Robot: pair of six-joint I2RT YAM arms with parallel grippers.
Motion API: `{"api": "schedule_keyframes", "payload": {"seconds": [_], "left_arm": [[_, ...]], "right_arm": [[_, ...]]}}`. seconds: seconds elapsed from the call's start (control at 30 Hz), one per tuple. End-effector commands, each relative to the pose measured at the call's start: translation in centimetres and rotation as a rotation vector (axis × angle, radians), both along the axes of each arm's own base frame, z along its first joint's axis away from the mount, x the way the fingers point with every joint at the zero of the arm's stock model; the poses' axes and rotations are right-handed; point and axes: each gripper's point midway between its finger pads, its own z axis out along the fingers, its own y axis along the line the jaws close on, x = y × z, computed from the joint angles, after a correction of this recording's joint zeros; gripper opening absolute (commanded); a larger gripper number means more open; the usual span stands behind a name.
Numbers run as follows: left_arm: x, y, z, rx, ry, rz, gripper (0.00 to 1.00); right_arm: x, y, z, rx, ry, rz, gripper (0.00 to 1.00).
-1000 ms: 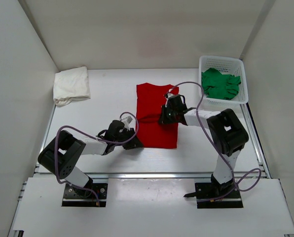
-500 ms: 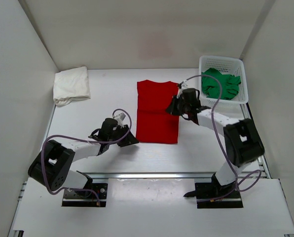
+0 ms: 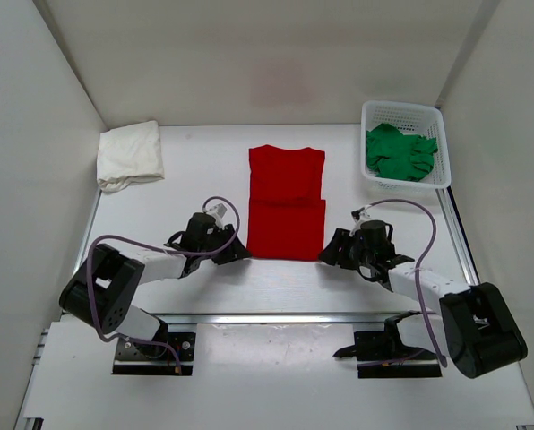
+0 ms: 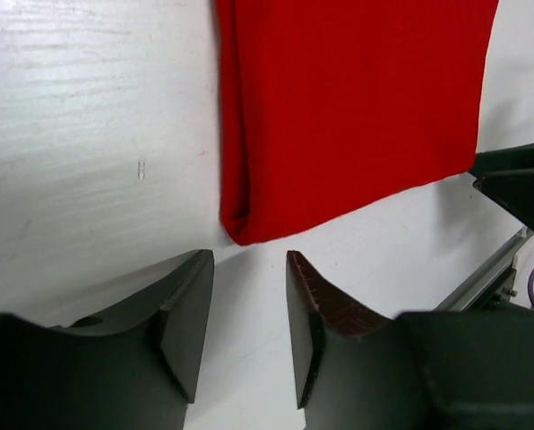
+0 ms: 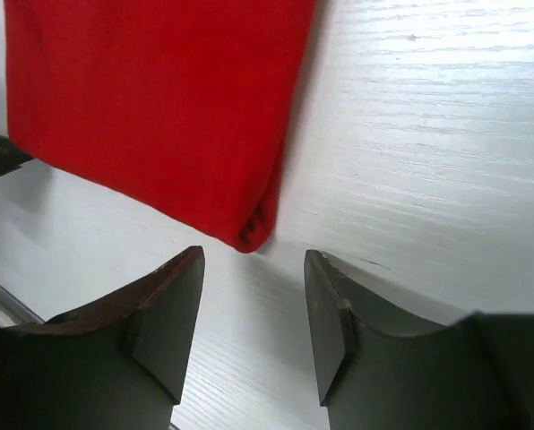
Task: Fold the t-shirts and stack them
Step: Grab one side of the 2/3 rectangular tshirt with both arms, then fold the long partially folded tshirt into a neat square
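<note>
On the table (image 3: 186,170), the centre shirt (image 3: 286,202) lies flat in the middle of the top view. The left shirt (image 3: 130,155) sits at upper left, at the table's left edge, well apart from it. The basket (image 3: 401,109) stands at upper right, with the third shirt (image 3: 399,152) inside it. The left gripper (image 3: 236,252) is just beside the centre shirt's lower left corner, and the right gripper (image 3: 331,251) is just beside its lower right corner. In each wrist view, that corner lies just above the gripper, apart from it.
</note>
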Motion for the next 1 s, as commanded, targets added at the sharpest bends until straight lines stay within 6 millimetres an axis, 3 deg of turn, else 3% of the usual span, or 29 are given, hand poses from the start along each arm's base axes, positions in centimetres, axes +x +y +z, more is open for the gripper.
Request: {"api": "schedule_keyframes", "payload": {"seconds": [0.0,0.3,0.37,0.4,0.43,0.47,0.57,0.67,0.73,0.83,0.87,0.97], "left_arm": [[0.5,0.4,-1.2,0.058,0.004,0.02,0.45],[0.8,-0.3,-1.8,0.059,0.006,0.026,0.35],[1.0,-0.4,-1.8,0.053,0.001,0.03,0.22],[1.3,-0.5,-1.6,0.05,-0.002,0.038,0.08],[1.4,-0.7,-1.3,0.053,-0.004,0.036,0.02],[1.4,-0.6,-1.3,0.077,-0.005,0.029,0.0],[0.6,-0.4,-0.3,0.081,-0.021,0.024,0.0],[-2.0,0.8,-0.2,0.096,-0.004,-0.015,0.0],[-3.4,2.0,0.3,0.118,-0.007,-0.029,0.0],[-7.3,3.5,0.7,0.142,0.015,-0.07,0.0],[-8.4,3.8,1.4,0.147,0.006,-0.081,0.0],[-10.4,3.2,3.8,0.112,-0.016,-0.104,0.0]], "right_arm": [[0.8,0.5,0.7,0.045,-0.039,-0.005,0.47],[0.9,1.8,0.0,0.113,0.013,0.048,0.3],[1.4,2.3,0.4,0.131,0.016,0.052,0.16],[1.4,2.2,0.1,0.126,0.026,0.051,0.13],[1.5,2.3,0.1,0.119,0.019,0.047,0.05],[1.4,2.5,0.1,0.11,0.008,0.061,0.0],[0.5,3.2,0.7,0.104,-0.018,0.067,0.0],[-1.2,3.5,1.3,0.09,-0.026,0.063,0.0],[-3.6,3.7,0.9,0.079,-0.001,0.077,0.0],[-7.5,5.5,1.7,0.089,0.012,0.132,0.0],[-8.1,5.1,1.9,0.079,0.016,0.11,0.0],[-9.3,6.1,5.1,0.141,-0.013,0.118,0.0]]}}
